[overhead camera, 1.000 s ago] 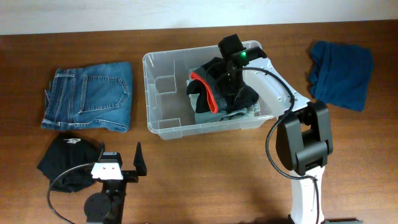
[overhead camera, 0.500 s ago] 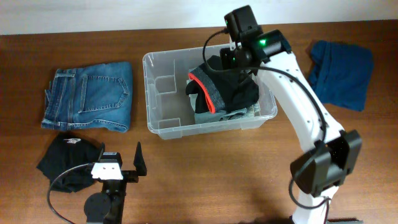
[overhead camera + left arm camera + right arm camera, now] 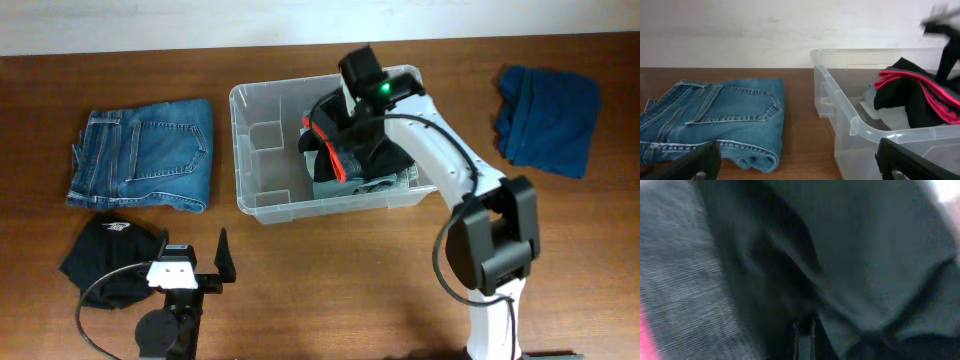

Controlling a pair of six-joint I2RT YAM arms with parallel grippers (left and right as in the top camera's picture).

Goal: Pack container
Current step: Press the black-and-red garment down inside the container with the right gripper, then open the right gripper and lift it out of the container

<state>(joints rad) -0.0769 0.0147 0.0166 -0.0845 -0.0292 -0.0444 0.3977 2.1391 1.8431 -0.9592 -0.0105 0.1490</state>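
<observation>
- The right gripper [image 3: 804, 330] is closed tight, its tips buried in a black garment with a red-and-grey edge [image 3: 375, 152]; whether it pinches a fold cannot be told.
- The left gripper [image 3: 797, 150] stands wide apart and empty, at 7 o'clock.
- The clear rectangular plastic container [image 3: 237, 150] sits just 12 o'clock of centre.
- The white mark on the crumpled black cloth [image 3: 105, 255] at 8 o'clock is unreadable.
- One each: folded blue jeans [image 3: 140, 155] at 9 o'clock, dark blue cloth [image 3: 548, 118] at 2 o'clock.

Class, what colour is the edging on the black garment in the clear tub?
Red edging, clearest in the left wrist view.
</observation>
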